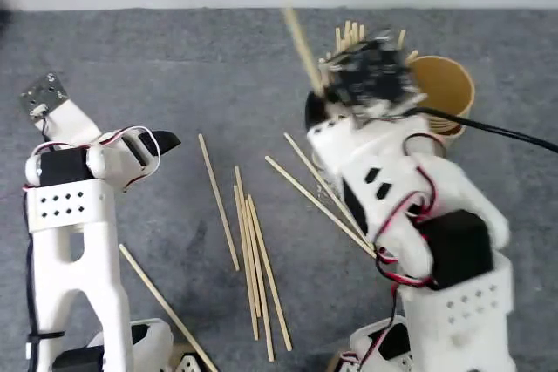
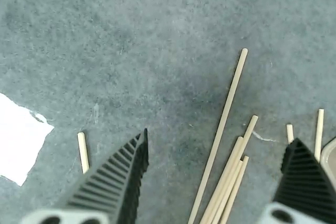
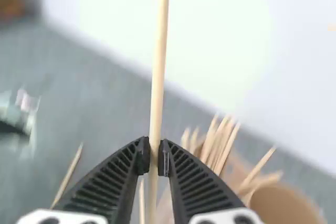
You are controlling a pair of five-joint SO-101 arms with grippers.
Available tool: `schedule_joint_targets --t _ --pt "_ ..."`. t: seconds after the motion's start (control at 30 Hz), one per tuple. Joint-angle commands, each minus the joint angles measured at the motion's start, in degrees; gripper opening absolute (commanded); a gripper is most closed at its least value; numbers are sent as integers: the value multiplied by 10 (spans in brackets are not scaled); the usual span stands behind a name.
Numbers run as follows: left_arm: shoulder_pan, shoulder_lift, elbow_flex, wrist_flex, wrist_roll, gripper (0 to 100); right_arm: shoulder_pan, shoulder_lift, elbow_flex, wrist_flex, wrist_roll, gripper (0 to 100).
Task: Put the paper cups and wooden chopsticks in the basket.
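Chopsticks (image 1: 253,250) lie loose on the grey table (image 1: 174,50) between the 2 arms. Their long axes run mostly from the near edge toward the far one, and several are fanned in a tight cluster at the middle. 2 more sticks (image 1: 318,202) slant diagonally beside the right arm, and 1 single stick (image 1: 166,307) lies angled by the left arm's base.

The right gripper (image 3: 153,148) pinches 1 held chopstick (image 3: 160,51), with its fingers pressed against the stick from both sides. The stick runs straight out past the fingertips. In the high view it points away toward the table's far edge, leaning left.

Just beyond it, a brown round cup (image 1: 446,84) sits at the far right of the table. A bundle of chopsticks (image 1: 349,37) bristles upward beside the cup; I cannot tell whether they stand inside it.

The left gripper (image 2: 220,137) hangs over the table with its fingers spread wide, holding nothing, and loose sticks lie on the surface below it.
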Motion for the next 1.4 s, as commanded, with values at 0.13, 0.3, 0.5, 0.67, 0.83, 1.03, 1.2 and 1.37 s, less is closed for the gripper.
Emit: schedule_joint_targets --t 0.13,0.3,0.5,0.67,0.83,1.03,1.2,1.37 --pt "-3 -18 -2 -11 -4 379 95 0 19 -278 -55 8" --pt "-3 -18 0 -11 -4 379 127 -6 180 -455 -62 8" --pt "-1 -18 51 -64 -4 379 154 0 373 -646 -58 8" --pt "1 -18 74 -85 -4 379 153 1 415 -641 -28 35" --pt "14 -18 73 -85 -4 379 154 0 348 -520 -31 226" --pt "64 -18 77 -80 -4 379 139 -24 264 -326 -32 171" --pt "117 -13 79 -69 -10 379 119 -54 272 -160 -32 106" --pt "166 -12 98 -69 -31 379 96 -95 334 -41 -31 94"
